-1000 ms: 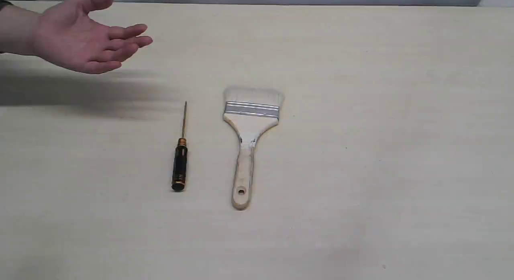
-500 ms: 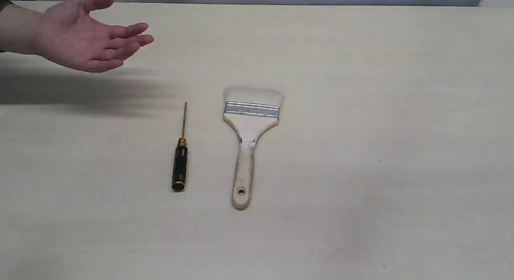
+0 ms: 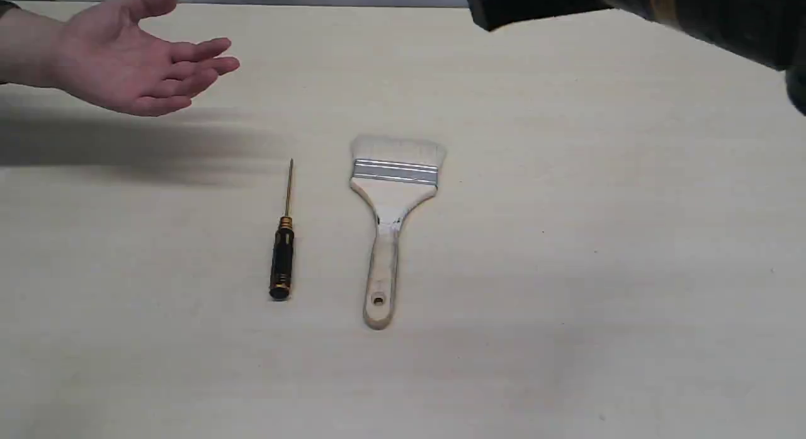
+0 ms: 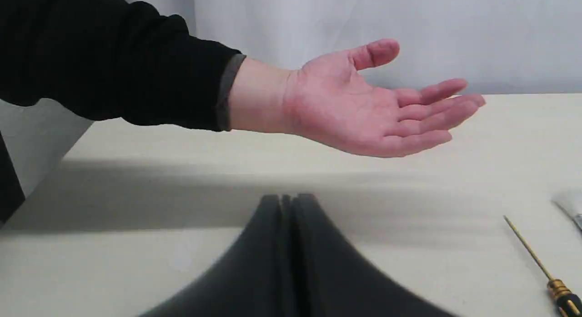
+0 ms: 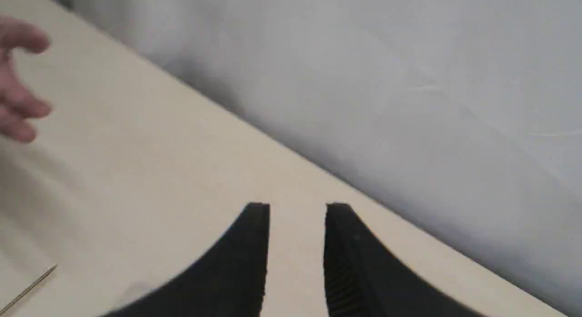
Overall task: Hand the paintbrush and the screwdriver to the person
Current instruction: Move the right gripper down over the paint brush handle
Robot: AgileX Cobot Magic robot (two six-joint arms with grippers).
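Pre-grasp step: paintbrush [image 3: 390, 199] & screwdriver [image 3: 282, 256] lie side by side, not touching, mid-worktop [image 3: 598, 237]; the person [image 3: 119, 61] offers an open palm far left. Right hand [image 5: 298, 212] hangs high by the far edge, spread & empty; left hand [image 4: 288, 203] is pressed together, empty. Next move prob. needs the right hand lowered astride the brush.

Legible markings: none.

No text, label, brand, number or sign can be read in any of the three views. The only candidate is on the screwdriver [image 3: 281, 256]: in the exterior view its black handle carries small gold-coloured marks near the butt end. They are too small to make out as characters.
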